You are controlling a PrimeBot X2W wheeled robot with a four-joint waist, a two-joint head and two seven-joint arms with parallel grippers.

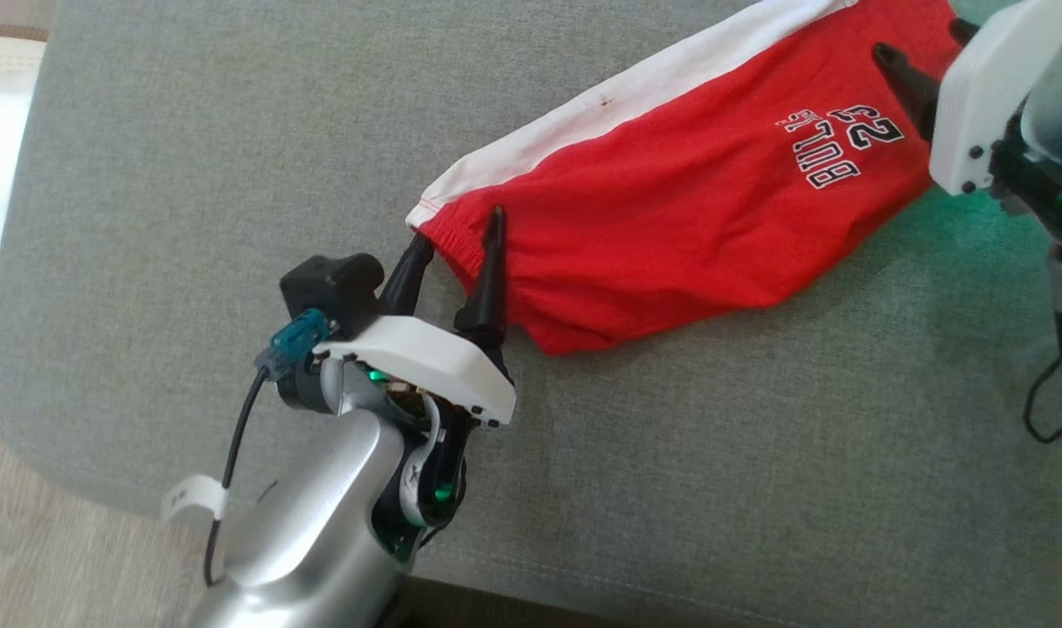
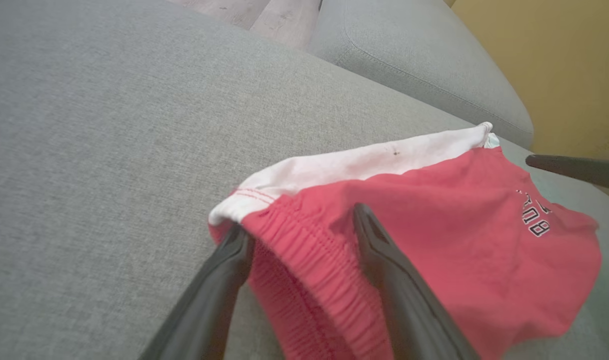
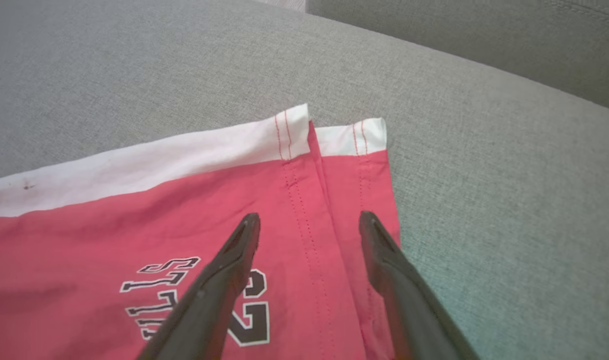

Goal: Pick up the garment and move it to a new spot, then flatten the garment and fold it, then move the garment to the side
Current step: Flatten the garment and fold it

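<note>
A grey cushion [image 1: 191,218] carries the garment [image 1: 670,201], red shorts with a white side stripe, lying flat and slanting from the middle towards the far right corner. The left gripper [image 1: 459,228] stands wide at the elastic waistband, one finger at its open edge, the other on top of the cloth. The right gripper [image 3: 309,216], also wide, hangs over the hem end beside the black lettering [image 1: 836,139].

Bare grey cushion [image 1: 191,218] lies open left of the red shorts [image 1: 670,201] and nearer the robot; a second cushion [image 2: 424,65], seemingly across a gap, bounds the far side.
</note>
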